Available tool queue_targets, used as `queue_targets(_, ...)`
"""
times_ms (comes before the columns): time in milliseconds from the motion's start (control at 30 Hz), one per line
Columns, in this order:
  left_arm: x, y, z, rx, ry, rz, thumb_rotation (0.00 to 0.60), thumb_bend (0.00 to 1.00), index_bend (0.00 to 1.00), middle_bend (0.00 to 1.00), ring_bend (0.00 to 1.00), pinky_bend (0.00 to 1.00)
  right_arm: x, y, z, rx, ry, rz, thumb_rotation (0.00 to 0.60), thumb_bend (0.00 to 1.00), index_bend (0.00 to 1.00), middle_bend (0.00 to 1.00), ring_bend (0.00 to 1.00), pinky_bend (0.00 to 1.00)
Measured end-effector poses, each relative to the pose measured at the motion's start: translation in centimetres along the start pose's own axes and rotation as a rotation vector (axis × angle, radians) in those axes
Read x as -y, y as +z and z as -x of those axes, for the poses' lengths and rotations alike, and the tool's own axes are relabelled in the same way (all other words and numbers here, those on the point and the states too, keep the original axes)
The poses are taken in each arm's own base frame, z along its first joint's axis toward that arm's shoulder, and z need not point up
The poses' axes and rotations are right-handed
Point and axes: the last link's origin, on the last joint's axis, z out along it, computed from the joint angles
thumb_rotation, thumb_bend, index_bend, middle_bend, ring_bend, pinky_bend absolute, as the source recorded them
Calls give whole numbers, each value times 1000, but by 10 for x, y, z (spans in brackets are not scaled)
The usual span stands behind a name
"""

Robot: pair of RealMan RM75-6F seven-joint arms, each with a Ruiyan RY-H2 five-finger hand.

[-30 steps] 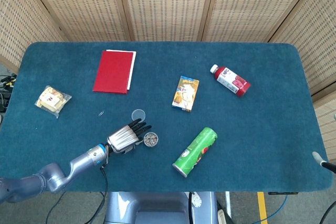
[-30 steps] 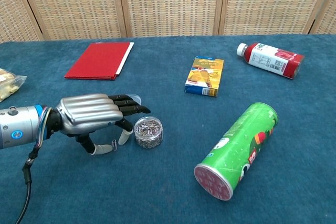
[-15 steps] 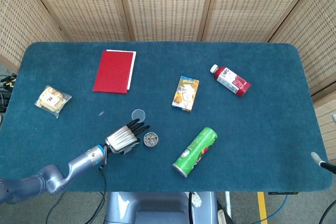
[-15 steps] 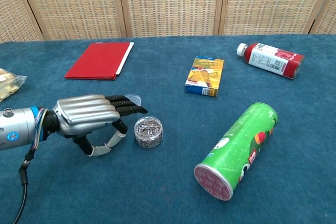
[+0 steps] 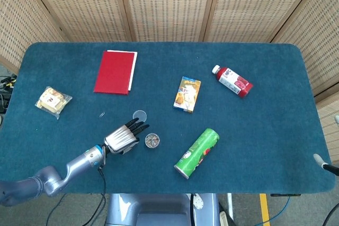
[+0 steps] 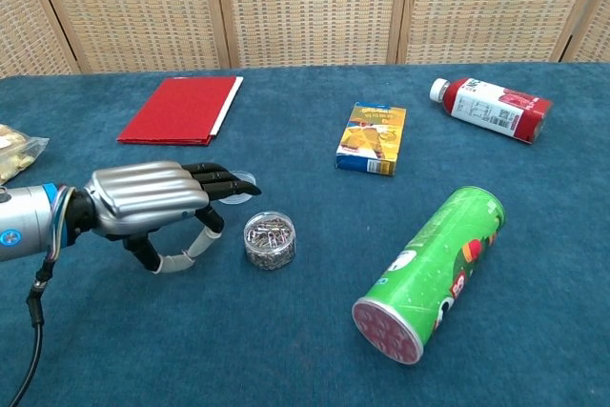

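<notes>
Paper-clip tub (image 6: 270,239), a small clear round pot filled with metal clips, is seen on the blue counter (image 5: 265,104) just beside the left hand (image 6: 152,205), apart from it. Left hand is held low over the counter, palm down, fingers (image 6: 224,183) stretched forward and slightly spread, thumb bent under toward the tub; a paper clip is gripped between thumb and index fingertips. A clear round lid (image 5: 139,115) lies just beyond the tub; in the chest view it is mostly hidden behind the fingertips. A single loose clip (image 5: 101,115) is noted left of the tub, too small to make out in detail. Right of the tub a green crisp tube (image 6: 431,273) lies on its side. Further back from the tub: a yellow snack box (image 6: 373,138), a red folder (image 6: 181,110), a red juice bottle (image 6: 493,109). A snack bag (image 5: 53,101), far left of the tub, is cut off at the chest view's edge. Right hand is not clearly shown; only a small pale tip is seen at the head view's right edge.
</notes>
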Motion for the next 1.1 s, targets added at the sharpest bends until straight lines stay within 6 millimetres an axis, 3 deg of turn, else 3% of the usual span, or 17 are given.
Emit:
queue_targets(233,19,-16,-28,-91,-23,-38,600,403,712,0,0,0,0,-1,-1,0,13,-4,600,0,0,0,0,0)
queue_targets(467,15,7,-60,-153,-77,-48,600,408,712,0,0,0,0,0,-2,0,19,-13,600,0,0,0,0,0)
queue_targets(767,-21,38,-57,-109,-69,-6,600,408,711,0,0,0,-2,0,-3,-1,24,-8,600,0,0,0,0,0)
queue_targets(1100,-28,46,-57,-104,-71,-6,600,409,711,0,0,0,-4,0,-4,-3,26,-5,600,0,0,0,0,0)
